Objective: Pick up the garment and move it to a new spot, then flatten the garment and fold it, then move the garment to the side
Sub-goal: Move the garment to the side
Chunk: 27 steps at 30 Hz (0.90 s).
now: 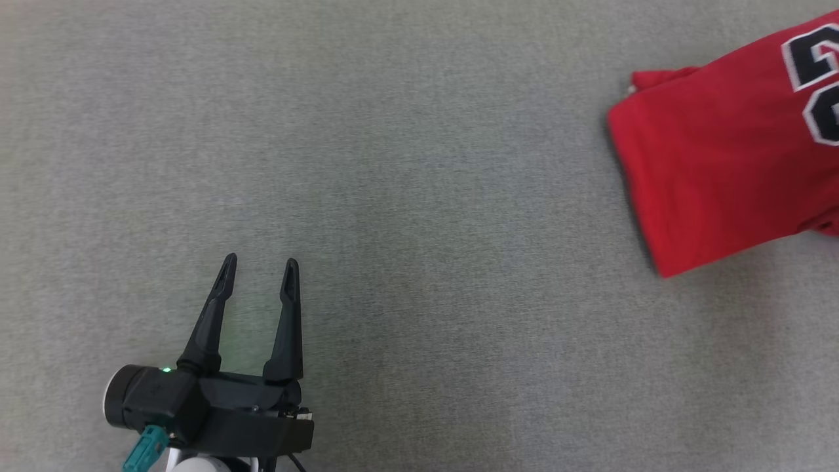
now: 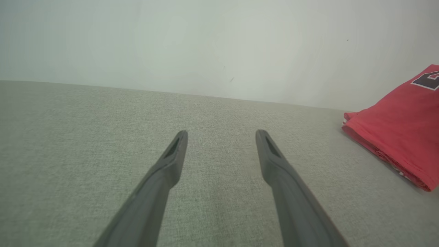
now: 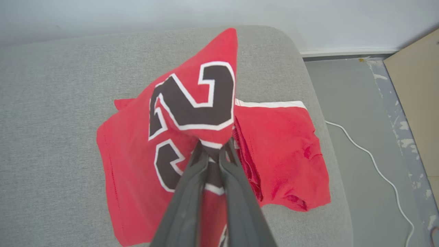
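fingers [image 1: 213, 314]: long, black, tapered | wrist [image 1: 157, 396]: black, green light [image 1: 166, 370], teal connector [image 1: 145, 449]

A red fabric garment [image 3: 288, 144] carries large black numerals outlined in white, plus a white stripe along one edge, over a plain grey woven cushion [image 3: 51, 103].

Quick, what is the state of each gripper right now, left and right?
Left gripper: open, holding nothing.
Right gripper: closed on a raised fold of the garment.
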Available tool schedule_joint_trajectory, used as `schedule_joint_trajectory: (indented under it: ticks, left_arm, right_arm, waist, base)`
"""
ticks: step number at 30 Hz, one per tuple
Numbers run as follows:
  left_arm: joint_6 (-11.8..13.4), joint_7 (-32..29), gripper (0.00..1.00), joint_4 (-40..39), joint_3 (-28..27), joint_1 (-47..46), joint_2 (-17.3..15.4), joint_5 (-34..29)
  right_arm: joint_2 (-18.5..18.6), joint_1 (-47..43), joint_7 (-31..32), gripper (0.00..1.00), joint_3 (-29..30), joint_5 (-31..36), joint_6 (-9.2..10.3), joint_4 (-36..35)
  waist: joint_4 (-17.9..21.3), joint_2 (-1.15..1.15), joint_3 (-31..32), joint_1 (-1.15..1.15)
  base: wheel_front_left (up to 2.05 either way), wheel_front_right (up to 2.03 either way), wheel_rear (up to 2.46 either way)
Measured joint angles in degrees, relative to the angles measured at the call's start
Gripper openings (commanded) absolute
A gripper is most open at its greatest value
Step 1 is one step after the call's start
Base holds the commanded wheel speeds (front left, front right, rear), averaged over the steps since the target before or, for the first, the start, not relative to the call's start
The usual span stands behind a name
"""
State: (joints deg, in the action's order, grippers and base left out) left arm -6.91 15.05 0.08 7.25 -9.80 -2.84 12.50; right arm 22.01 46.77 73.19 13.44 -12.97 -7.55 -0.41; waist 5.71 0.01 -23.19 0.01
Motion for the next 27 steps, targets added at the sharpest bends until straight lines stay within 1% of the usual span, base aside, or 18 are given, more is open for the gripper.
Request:
schedule_joint_trajectory:
  ticks: [3, 7, 11, 14, 15, 17, 20, 27]
  left_arm:
    - [-0.15, 0.0, 1.0, -0.02, 0.04, 0.01, 0.01, -0.35]
    - [-0.19, 0.0, 1.0, -0.08, 0.15, 0.03, 0.01, -1.0]
    - [-0.23, 0.0, 1.0, -0.27, -0.03, 0.19, 0.01, -2.1]
    - [-0.25, -0.01, 1.0, -0.51, 0.02, 0.2, -0.23, -2.92]
    - [-0.25, -0.01, 1.0, -0.51, 0.02, 0.2, -0.23, -2.92]
    - [-0.46, 0.0, 1.0, -0.78, 0.13, 0.19, -0.81, -3.32]
    - [-0.51, 0.0, 1.0, -1.23, 0.53, 0.01, -2.03, -3.71]
    - [-0.6, 0.0, 1.0, -2.53, 3.43, -2.18, -5.08, -4.03]
  right_arm:
    - [2.02, 0.02, 1.47, 0.0, 0.97, 0.93, 0.0, -1.1]
    - [4.48, -0.07, 0.18, 0.0, 1.53, 2.4, 0.0, -1.83]
    - [8.45, -1.64, -4.57, 0.0, -0.01, 4.37, 0.0, -0.31]
    - [11.35, -3.25, -9.39, 0.0, -1.66, 5.61, 0.0, 1.56]
    - [11.35, -3.25, -9.39, 0.0, -1.66, 5.61, 0.0, 1.56]
    - [12.81, -3.78, -13.07, 0.0, -2.25, 5.81, 0.0, 3.12]
    - [12.95, -3.87, -18.35, 0.0, -2.07, 6.31, 0.0, 5.92]
    - [11.14, -2.79, -29.82, 0.0, -0.05, 9.61, 0.0, 12.72]
  waist:
    - [0.91, 0.0, -0.45, -0.01]
    - [1.81, -0.01, -0.91, 0.0]
    - [2.42, -0.01, -1.6, -0.01]
    - [2.79, -0.01, -2.47, 0.0]
    - [2.79, -0.01, -2.47, 0.0]
    - [3.12, -0.01, -3.15, -0.01]
    - [3.81, -0.01, -4.32, -0.01]
    - [6.08, -0.01, -7.24, 0.0]
  base:
    - [0.0, 0.0, 0.0]
    - [0.0, 0.0, 0.0]
    - [0.0, 0.0, 0.0]
    - [0.0, 0.0, 0.0]
    - [0.0, 0.0, 0.0]
    - [0.0, 0.0, 0.0]
    - [0.0, 0.0, 0.0]
    - [0.0, 0.0, 0.0]
